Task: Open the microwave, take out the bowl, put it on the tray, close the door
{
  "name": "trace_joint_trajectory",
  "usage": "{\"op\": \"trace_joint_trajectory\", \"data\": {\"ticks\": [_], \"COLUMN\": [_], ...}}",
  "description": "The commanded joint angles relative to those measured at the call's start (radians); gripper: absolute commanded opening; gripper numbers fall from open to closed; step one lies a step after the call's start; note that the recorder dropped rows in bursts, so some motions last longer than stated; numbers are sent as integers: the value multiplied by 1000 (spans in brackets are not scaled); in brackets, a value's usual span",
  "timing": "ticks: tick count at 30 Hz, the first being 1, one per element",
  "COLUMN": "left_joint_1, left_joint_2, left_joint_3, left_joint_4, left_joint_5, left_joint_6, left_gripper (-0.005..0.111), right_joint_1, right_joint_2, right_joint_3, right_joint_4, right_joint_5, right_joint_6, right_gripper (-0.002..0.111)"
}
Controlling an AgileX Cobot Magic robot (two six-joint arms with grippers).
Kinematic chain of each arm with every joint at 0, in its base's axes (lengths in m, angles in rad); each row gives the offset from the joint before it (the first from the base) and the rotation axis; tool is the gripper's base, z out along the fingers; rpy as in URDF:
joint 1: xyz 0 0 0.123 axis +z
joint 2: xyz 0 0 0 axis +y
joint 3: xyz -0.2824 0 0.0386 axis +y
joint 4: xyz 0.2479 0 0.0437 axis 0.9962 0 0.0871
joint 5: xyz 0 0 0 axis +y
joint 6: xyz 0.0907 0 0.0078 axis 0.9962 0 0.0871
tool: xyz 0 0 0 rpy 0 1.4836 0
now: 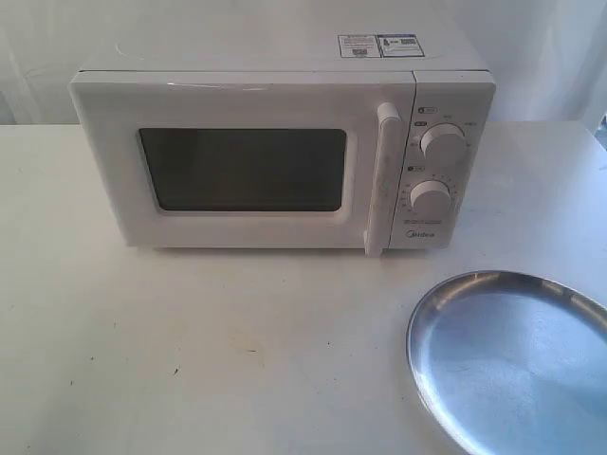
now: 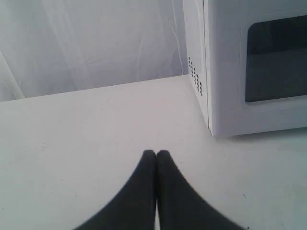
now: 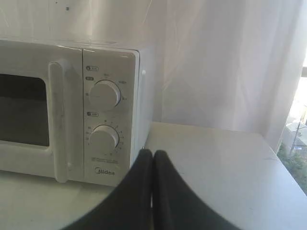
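The left end effector (image 2: 156, 153) is clenched on nothing, its dark fingers pressed together. It hovers well above the worktop (image 1: 190, 332), well back from the microwave (image 1: 285, 57).

The microwave stands at the far middle of the worktop, facing forward. Its door (image 1: 123, 171) is shut, so the first step has not begun. The bowl is not visible and is probably inside, behind the dark glass. The handle (image 1: 384, 175) runs upright down the door's right edge, which suggests the door swings out to the left. Two knobs (image 1: 442, 142) sit just right of the handle.

The tray (image 1: 446, 313) lies empty at the near right, partly out of frame. There it looks clear of the door's swing and ready to take the bowl.

The right end effector (image 3: 152, 152) is also clenched and empty, held well back from the microwave.

The worktop is plain white and faintly scuffed. A white curtain (image 1: 550, 47) hangs behind it, and daylight enters through a window (image 3: 295, 143) at the far right.
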Motion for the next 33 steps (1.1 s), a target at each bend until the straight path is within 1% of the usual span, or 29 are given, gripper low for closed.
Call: {"op": "trace_joint_trajectory", "data": {"ticks": [1, 12, 14, 18, 23, 25, 27, 33], "left_joint_1": [0, 0, 0, 0, 0, 0, 0, 0], "left_joint_2": [-2, -2, -2, -2, -2, -2, -2, -2], "left_joint_3": [-3, -3, -3, -3, -3, -3, -3, -3], "left_joint_4": [-8, -8, -8, -8, -8, -8, -8, -8], "left_joint_5": [-4, -4, -4, -4, -4, -4, -4, -4], "left_joint_6": [0, 0, 0, 0, 0, 0, 0, 0], "left_gripper": [0, 0, 0, 0, 0, 0, 0, 0], "right_joint_1": [-6, -6, -6, -6, -6, -6, -6, -6], "right_joint_2": [-7, -7, -7, -7, -7, -7, -7, -7], "right_joint_3": [4, 4, 4, 4, 4, 4, 4, 4], "right_joint_4": [4, 4, 4, 4, 4, 4, 4, 4], "right_joint_5": [-4, -13, -79, -276, -422, -507, -590, -716], "right_joint_6": [0, -5, -17, -17, -15, -10, 35, 247], "right_gripper": [0, 0, 0, 0, 0, 0, 0, 0]}}
